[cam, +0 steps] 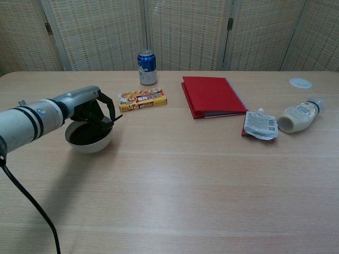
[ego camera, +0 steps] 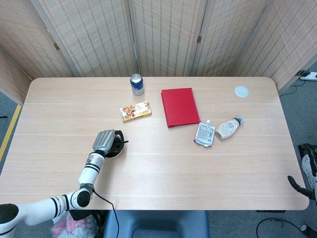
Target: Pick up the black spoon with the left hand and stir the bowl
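Note:
The white bowl [cam: 89, 144] with dark contents stands at the table's left. My left hand [cam: 93, 107] hovers right over it, fingers curled down around the black spoon [cam: 109, 121], whose end dips toward the bowl's right side. In the head view the left hand [ego camera: 105, 141] covers most of the bowl [ego camera: 115, 154], and only a short black tip of the spoon [ego camera: 124, 142] sticks out to the right. My right hand [ego camera: 305, 174] shows only partly at the frame's right edge, off the table, far from everything.
A blue can [ego camera: 137, 84] and a snack box [ego camera: 135, 111] lie behind the bowl. A red notebook [ego camera: 180, 106], a pouch [ego camera: 204, 134], a sauce bottle [ego camera: 228, 128] and a white lid [ego camera: 241, 90] are at the centre and right.

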`<state>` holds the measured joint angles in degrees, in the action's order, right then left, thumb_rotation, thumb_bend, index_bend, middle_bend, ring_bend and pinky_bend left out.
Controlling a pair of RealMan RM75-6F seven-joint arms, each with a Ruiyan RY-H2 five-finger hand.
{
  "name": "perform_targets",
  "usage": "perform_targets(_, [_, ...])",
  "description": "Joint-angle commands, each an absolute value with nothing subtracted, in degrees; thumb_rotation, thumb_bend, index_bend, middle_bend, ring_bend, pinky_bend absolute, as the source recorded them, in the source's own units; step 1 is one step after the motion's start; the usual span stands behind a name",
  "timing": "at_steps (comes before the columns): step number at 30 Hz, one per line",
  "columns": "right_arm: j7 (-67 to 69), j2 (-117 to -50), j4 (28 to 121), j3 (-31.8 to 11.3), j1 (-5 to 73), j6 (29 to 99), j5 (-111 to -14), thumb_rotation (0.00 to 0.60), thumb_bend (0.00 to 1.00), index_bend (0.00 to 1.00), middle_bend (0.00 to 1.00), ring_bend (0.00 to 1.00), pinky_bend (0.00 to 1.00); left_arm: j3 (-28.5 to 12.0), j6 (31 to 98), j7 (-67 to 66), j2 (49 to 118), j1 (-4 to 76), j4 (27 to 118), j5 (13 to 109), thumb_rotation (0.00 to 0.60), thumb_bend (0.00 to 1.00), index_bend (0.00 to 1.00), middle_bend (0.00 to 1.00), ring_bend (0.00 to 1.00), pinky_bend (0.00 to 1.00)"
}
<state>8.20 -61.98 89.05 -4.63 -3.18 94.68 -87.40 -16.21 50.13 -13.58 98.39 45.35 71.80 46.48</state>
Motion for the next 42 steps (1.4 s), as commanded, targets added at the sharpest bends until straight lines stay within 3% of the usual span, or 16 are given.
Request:
perform_targets(1, [8.32,-62.04,88.91,-4.69,-3.15,94.59,-87.33,0.600,0.14,0.00,0.11,0.15,0.08,-16.52,50.05,-13.80,98.24,45.41,71.19,45.73,0.600,0.48,0.68,1.00,0.94,1.00])
perform_targets(22, [8.10,-62.37,89.04,-4.76,-2.62,93.88,-87.59,0.600,0.14,0.00,0.11,0.15,0.08,-12.04,52.04,-12.62,93.70,41.17,78.75,50.89,0.600,0.48,0.68,1.00,0.94,1.00])
perform_targets(34, [8.41,-62.42,88.94,-4.79,-3.06,94.12,-87.04,0.600,0.14,0.00,0.11,0.15,0.08,-15.39,50.98,-12.75,99.18,44.44,71.44,49.08,0.600,0.48,0.68,1.00,0.94,1.00])
perform_targets(42, [8.51,-62.44,88.83,-4.95,-2.92,94.04,-87.09,0.600,0.14,0.00,0.11,0.15,0.08,-16.80,50.96,-13.01,98.13,44.17,69.60,46.39,0.600,0.48,0.68,1.00,0.94,1.00])
